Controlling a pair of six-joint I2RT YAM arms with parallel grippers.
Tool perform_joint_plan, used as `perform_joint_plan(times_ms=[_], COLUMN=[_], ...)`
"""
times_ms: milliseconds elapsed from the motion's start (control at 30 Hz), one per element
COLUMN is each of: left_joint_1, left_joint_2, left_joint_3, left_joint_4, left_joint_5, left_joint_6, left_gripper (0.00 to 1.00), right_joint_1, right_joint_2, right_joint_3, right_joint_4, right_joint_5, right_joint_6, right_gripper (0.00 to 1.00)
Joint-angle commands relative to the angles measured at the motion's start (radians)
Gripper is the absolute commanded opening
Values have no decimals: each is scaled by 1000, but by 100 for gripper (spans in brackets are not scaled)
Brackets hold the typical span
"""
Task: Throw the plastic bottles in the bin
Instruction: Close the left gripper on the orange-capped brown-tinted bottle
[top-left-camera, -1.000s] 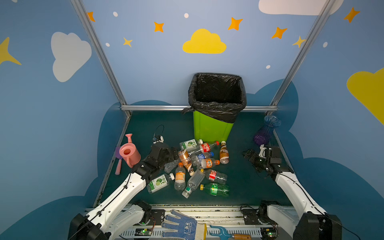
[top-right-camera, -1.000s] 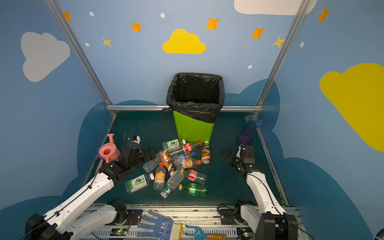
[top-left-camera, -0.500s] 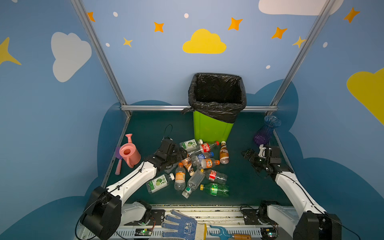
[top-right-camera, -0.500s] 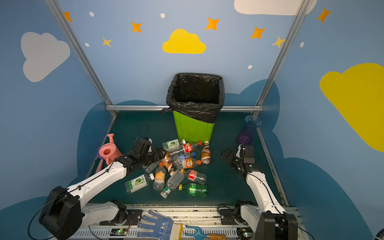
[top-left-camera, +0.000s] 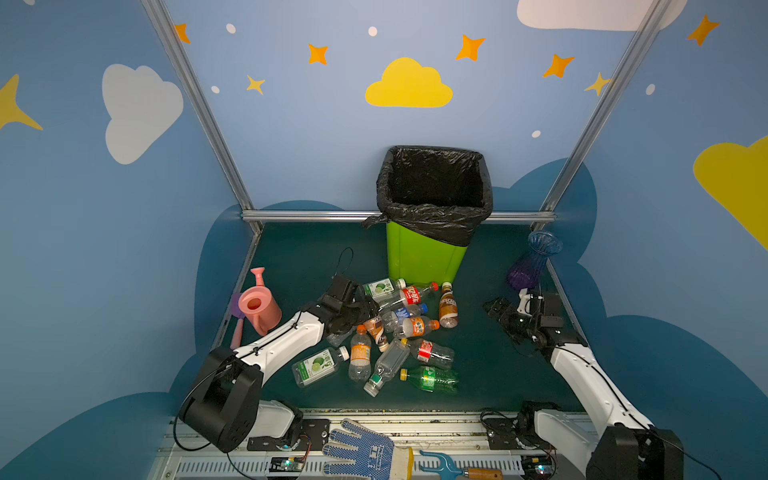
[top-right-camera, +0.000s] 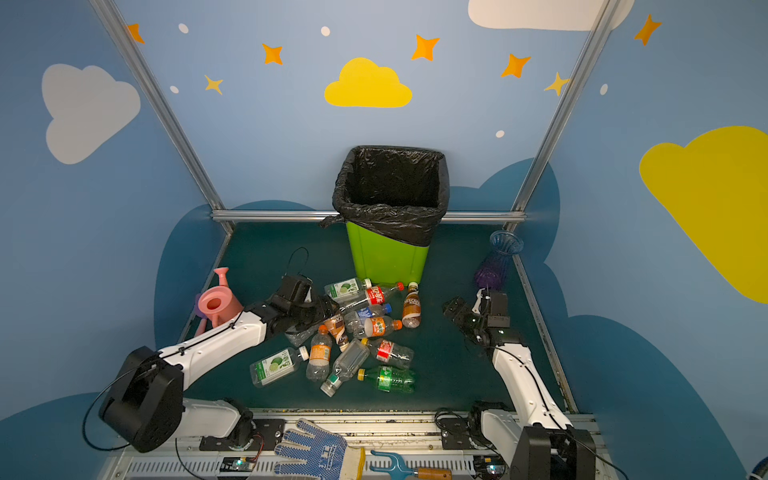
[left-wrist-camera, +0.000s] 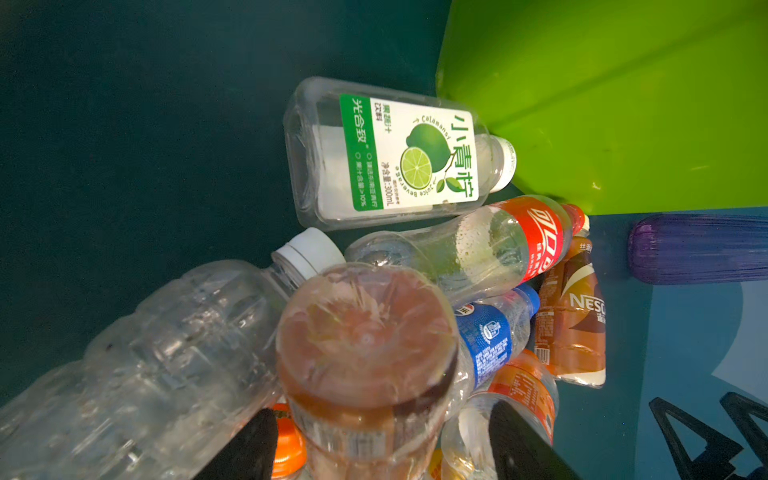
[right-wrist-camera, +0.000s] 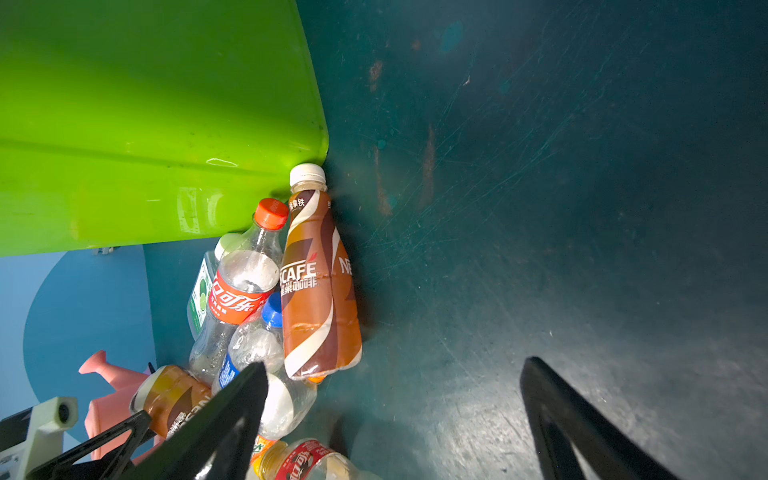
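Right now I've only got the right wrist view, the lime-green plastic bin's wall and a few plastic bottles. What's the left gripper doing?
Observer: In the left wrist view the left gripper straddles a clear, brown-tinted plastic bottle seen base-on; gaps show on both sides.
Operator: Anything in the bin?
Observer: In both top views no bottle shows inside the tall lime-green bin, lined with a black bag, though its depths are dark.
Operator: What's near my arm?
Observer: A ribbed blue-purple vase stands upright just beyond the open right gripper.
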Motion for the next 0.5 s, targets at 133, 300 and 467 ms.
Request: perform_joint_plan(times_ms=[133,300,467], left_joint_1=[1,1,1], left_joint_2=[37,58,76], left_joint_3=[28,36,49], left_joint_4=[-3,9,16], left_joint_5=[-7,0,11], left_joint_6=[7,10,12], left_gripper=[76,74,71], right_joint_1=[-8,-9,-11], right_joint_2=[-18,-17,-19], right_joint_3=[-1,-6,-9], right_joint_4=[-2,-2,-2], right_joint_5=[21,21,21], right_joint_6=[6,7,7], right_gripper=[94,94,94])
